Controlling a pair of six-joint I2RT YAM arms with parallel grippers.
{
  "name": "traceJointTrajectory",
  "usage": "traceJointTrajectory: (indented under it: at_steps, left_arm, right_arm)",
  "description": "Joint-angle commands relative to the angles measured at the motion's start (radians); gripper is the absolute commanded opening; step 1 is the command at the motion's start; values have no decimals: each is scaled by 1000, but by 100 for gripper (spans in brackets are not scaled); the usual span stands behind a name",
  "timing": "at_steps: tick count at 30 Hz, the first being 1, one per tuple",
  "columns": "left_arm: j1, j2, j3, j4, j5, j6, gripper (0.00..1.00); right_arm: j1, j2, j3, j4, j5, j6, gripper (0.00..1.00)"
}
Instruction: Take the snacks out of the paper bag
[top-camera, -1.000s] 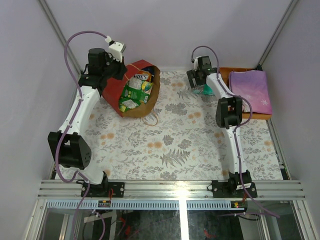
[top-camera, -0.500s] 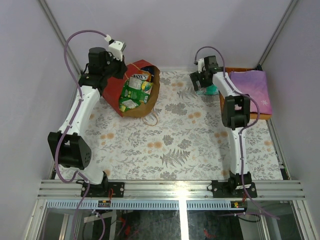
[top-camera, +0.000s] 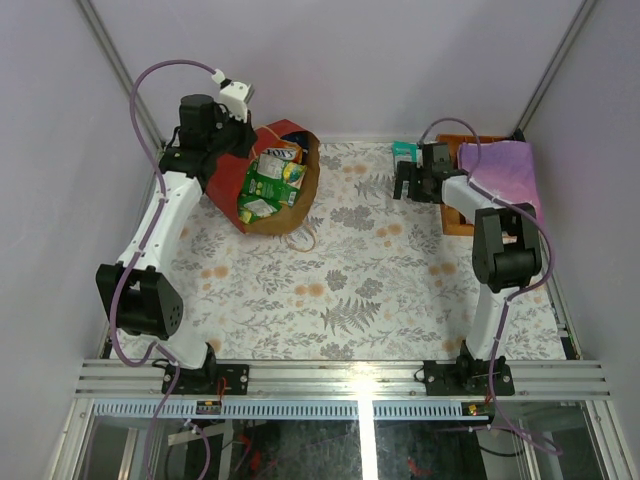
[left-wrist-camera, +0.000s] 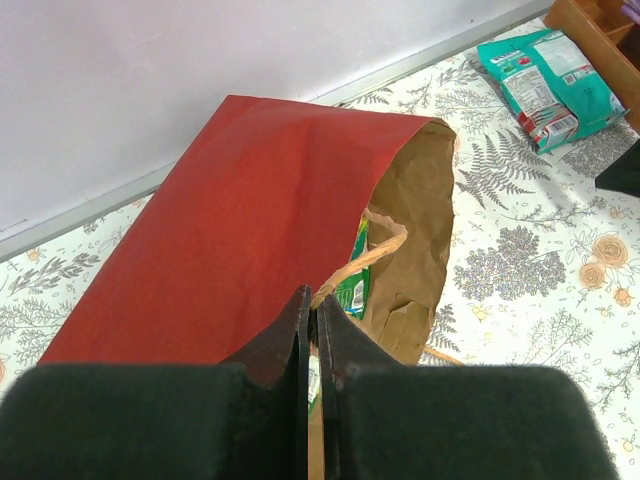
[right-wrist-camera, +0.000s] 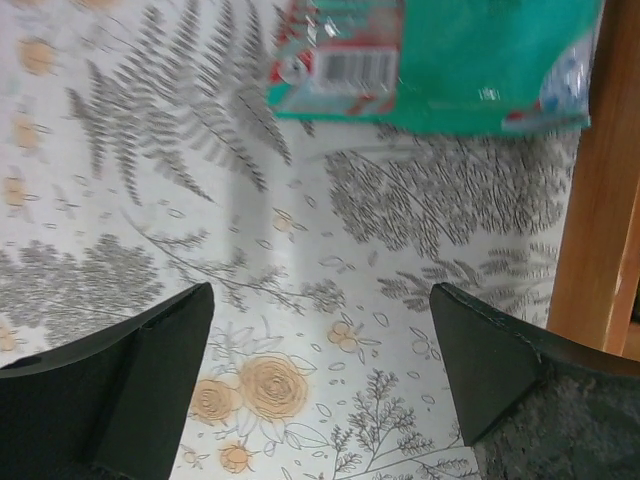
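The paper bag lies on its side at the back left, red outside, brown inside, mouth facing the table's middle. Green snacks show inside it, with a yellow-topped one behind. My left gripper is shut on the bag's paper handle; in the left wrist view the gripper pinches that handle, with a green packet just past it. A teal packet lies on the table beside the tray. My right gripper is open and empty just nearer than that teal packet.
An orange-brown wooden tray stands at the back right with a purple cloth on it; its edge runs along the right of the right wrist view. The bag's second handle lies on the floral cloth.
My right gripper stayed open and moved away from the teal packet. The packet now lies beside the tray. The left gripper and bag have not moved.
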Motion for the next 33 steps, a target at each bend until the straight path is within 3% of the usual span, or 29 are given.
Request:
traceJointTrajectory:
  at_steps: [1,24,29,33]
  left_arm:
    - [-20,-54,10,35,-5,25,0]
    - [-42,-91,-5,26,-13,29,0]
    - [-58,-105,-28,22,6,33,0]
    - [-71,-125,-64,27,-7,31,0]
  right_arm:
    - [-17,-11,-44,77,121,80,97]
    - [-45,-25,-83,21,402,46,100]
    - [9,-154,-163,148,271,44,99]
    - [170,-259,-211,241,167,10,99]
